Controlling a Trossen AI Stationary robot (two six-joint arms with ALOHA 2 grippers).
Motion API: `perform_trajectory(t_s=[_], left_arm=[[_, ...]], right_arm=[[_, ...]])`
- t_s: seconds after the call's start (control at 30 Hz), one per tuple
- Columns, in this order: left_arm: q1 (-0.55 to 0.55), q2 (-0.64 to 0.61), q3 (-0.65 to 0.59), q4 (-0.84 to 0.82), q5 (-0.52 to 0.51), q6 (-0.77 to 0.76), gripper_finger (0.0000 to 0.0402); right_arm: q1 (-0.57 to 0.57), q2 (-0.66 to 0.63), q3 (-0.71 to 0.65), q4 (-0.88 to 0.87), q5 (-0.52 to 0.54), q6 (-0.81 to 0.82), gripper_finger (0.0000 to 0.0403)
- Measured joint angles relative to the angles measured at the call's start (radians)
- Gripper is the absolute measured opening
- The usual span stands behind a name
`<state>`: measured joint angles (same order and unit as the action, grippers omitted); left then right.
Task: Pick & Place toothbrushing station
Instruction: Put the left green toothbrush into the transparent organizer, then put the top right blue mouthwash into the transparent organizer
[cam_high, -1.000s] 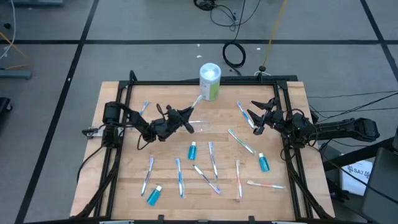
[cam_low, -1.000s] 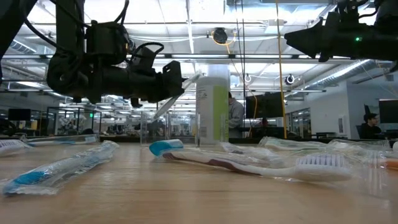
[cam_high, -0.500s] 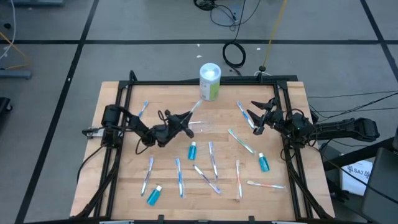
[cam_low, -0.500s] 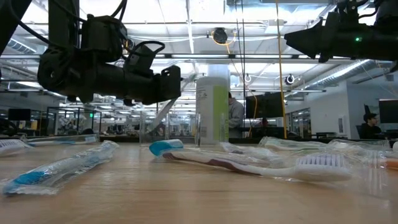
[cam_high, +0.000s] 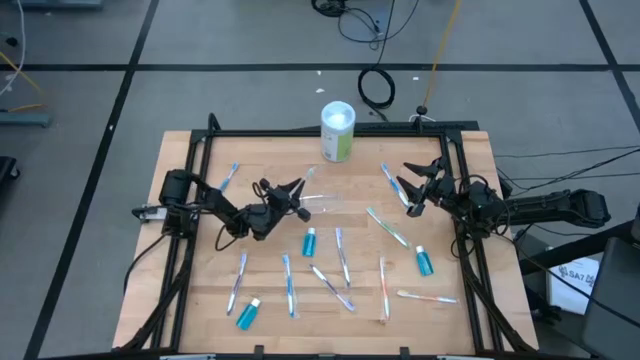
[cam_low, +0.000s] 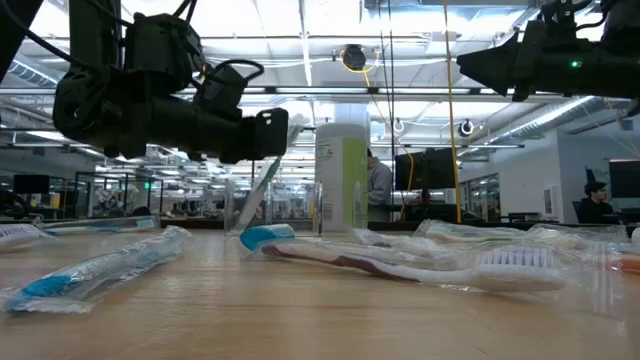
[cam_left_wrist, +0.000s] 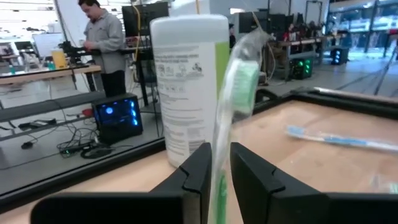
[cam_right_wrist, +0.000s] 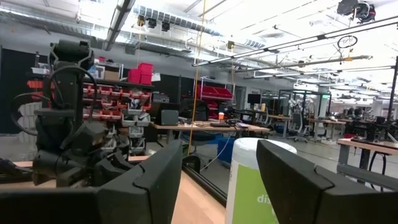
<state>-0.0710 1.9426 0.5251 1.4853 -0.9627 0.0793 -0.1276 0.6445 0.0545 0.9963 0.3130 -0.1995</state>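
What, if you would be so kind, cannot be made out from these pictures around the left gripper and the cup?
- Clear cup: too faint in the high view to trace; low view shows only its walls.
- Toothbrush in the left gripper: its lower end is hidden between the fingers, left wrist view.
- Right gripper: cut off at the top edge, low view.

Canister (cam_high: 337, 130) at table (cam_high: 180, 150) back edge; cup (cam_high: 318, 204) before it; toothbrushes (cam_high: 343, 256) scattered in front

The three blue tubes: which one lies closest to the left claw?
The tube in the table's middle, just beside the left claw. The other two lie farther off: one near the front edge, one on the right side.
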Motion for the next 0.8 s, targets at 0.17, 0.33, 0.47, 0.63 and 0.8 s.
perform_trajectory(t_s=[0.17,0.33,0.47,0.63,0.8], left_arm=[[-0.016,-0.063,0.000,-0.056,-0.004,-0.002,0.0068],[-0.028,-0.178,0.000,-0.296,-0.041,-0.055,0.0075],[-0.036,-0.271,0.000,-0.507,-0.042,-0.167,0.0111],[-0.059,-0.381,0.000,-0.671,-0.024,-0.222,0.0170],[-0.091,-0.497,0.000,-0.733,-0.023,-0.205,0.0201]], right_arm=[[0.000,0.000,0.000,-0.007,0.000,-0.001,0.0201],[0.000,0.000,0.000,-0.007,0.000,0.003,0.0201],[0.000,0.000,0.000,-0.007,0.000,0.004,0.0201],[0.000,0.000,0.000,-0.007,0.000,0.004,0.0201],[0.000,0.000,0.000,-0.009,-0.001,0.051,0.0201]])
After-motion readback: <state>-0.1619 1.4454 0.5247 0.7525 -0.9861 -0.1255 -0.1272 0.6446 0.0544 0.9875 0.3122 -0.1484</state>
